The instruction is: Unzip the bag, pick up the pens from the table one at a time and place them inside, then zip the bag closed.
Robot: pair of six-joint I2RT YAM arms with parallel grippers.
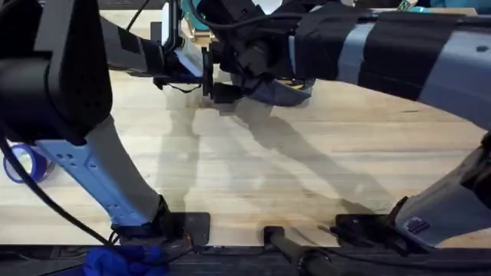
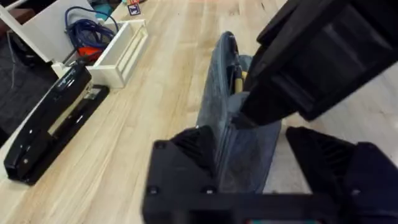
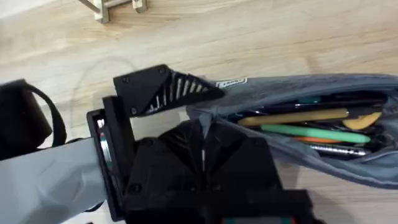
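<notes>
Both arms reach to the far middle of the table (image 1: pixel 307 161), where the bag (image 1: pixel 288 92) lies. In the overhead view its long axis runs roughly left to right across the table, one grey-blue end poking out to the right from under the grippers.

At the bag's left end, the left gripper (image 2: pixel 249 165) has its fingers (image 2: pixel 193 149) still wide open around the fabric, closing on that end. Right beside it, the right gripper (image 3: pixel 202 134) sits with its fingers drawn tight together at the zipper line.

Seen from the right wrist, the bag is open along its top, and several pens (image 3: pixel 311 127) lie inside lengthwise, parallel to the bag: yellow, green, orange and dark ones.

From the left wrist, a black stapler (image 2: pixel 53 127) and a white tray (image 2: pixel 121 53) lie off to one side of the bag.
</notes>
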